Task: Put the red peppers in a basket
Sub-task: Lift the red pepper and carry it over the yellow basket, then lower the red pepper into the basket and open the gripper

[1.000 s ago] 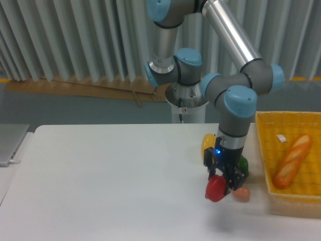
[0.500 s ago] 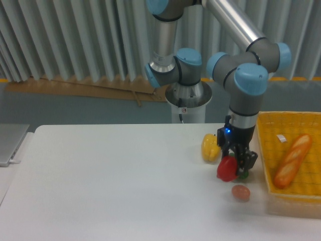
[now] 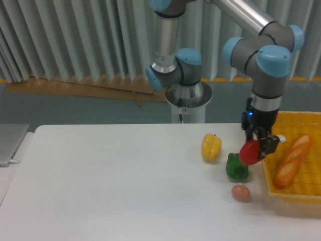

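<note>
My gripper [image 3: 258,148] is closed on the red pepper [image 3: 250,152], which hangs clear of the table [image 3: 110,181] with no contact to any surface. The pepper sits between my fingers, its glossy red body facing the camera; the stem is not discernible from this angle. The held pepper is positioned over the table just beside the left rim of the basket [image 3: 301,120], at the boundary between table and basket; whether it overlaps the rim cannot be determined from this single view. The green pepper [image 3: 236,167] stands on the table directly below and slightly left of the held pepper; the two appear close, and contact between them cannot be confirmed. The yellow pepper [image 3: 211,147] stands upright on the table further left, apart from the green one. A small egg-shaped brownish object [image 3: 241,192] lies on the table in front of the green pepper, near it but separate. The basket is a shallow yellow woven rectangle at the right edge of the view, partly cut off by the frame. Inside it, a bread loaf [image 3: 292,160] lies diagonally, and a small white tag [image 3: 281,138] is visible on the basket floor near my wrist. My arm descends from above, with the wrist oriented vertically and a blue indicator lit on the gripper body.
</note>
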Controlling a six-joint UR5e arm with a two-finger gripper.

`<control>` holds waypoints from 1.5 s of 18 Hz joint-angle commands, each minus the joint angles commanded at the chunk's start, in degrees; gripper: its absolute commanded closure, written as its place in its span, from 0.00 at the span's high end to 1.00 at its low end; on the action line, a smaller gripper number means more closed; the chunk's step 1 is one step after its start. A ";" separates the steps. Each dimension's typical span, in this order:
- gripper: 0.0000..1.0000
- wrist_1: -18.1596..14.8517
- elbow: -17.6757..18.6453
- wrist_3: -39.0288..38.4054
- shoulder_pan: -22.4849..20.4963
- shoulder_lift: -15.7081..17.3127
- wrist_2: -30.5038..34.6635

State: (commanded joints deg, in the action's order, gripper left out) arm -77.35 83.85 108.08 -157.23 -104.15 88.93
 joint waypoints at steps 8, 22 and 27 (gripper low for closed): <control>0.43 0.35 -2.20 10.21 -4.13 -0.88 3.09; 0.44 4.92 -2.90 21.91 -5.98 -7.56 5.02; 0.44 5.45 -1.23 22.79 -6.16 -8.52 5.02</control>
State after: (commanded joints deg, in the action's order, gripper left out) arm -71.90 82.62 130.87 -163.39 -112.67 93.96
